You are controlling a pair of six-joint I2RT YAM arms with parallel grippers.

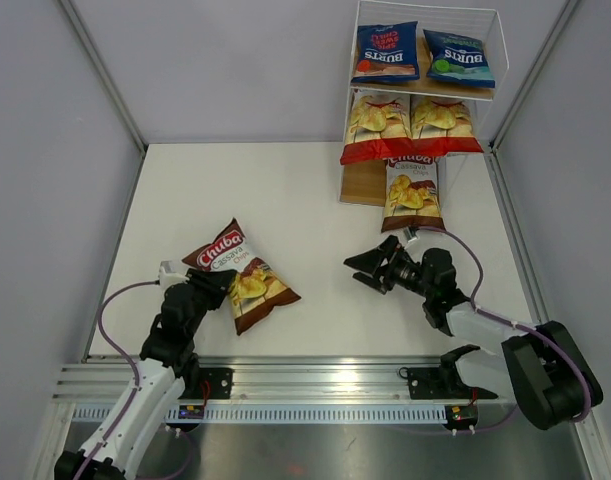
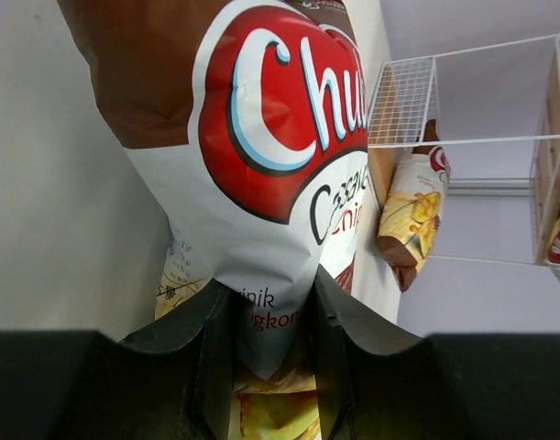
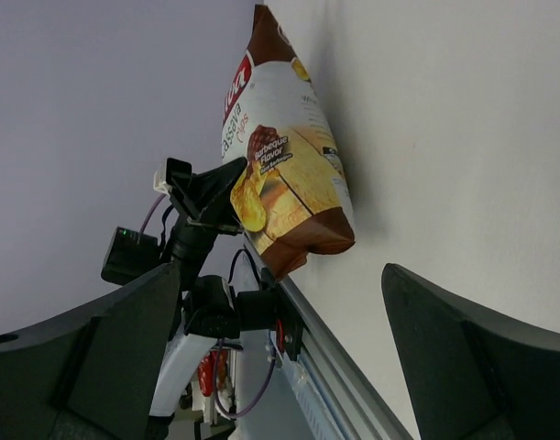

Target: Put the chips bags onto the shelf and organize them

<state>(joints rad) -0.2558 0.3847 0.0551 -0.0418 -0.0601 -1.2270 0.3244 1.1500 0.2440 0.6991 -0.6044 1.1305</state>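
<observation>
The white table (image 1: pixel 315 200) carries a tall wire shelf (image 1: pixel 363 183) at its far right corner. Two red-and-white bags (image 1: pixel 378 125) lie side by side on the shelf's middle tier. A brown bag (image 1: pixel 412 190) rests on the lowest tier, and two small blue bags (image 1: pixel 385 52) sit on top. A second brown bag (image 1: pixel 247 285) lies on the table's near left, well apart from the shelf. The left gripper (image 1: pixel 223 283) pinches its near edge. The right gripper (image 1: pixel 363 270) hovers mid-table, fingers spread wide, holding nothing.
</observation>
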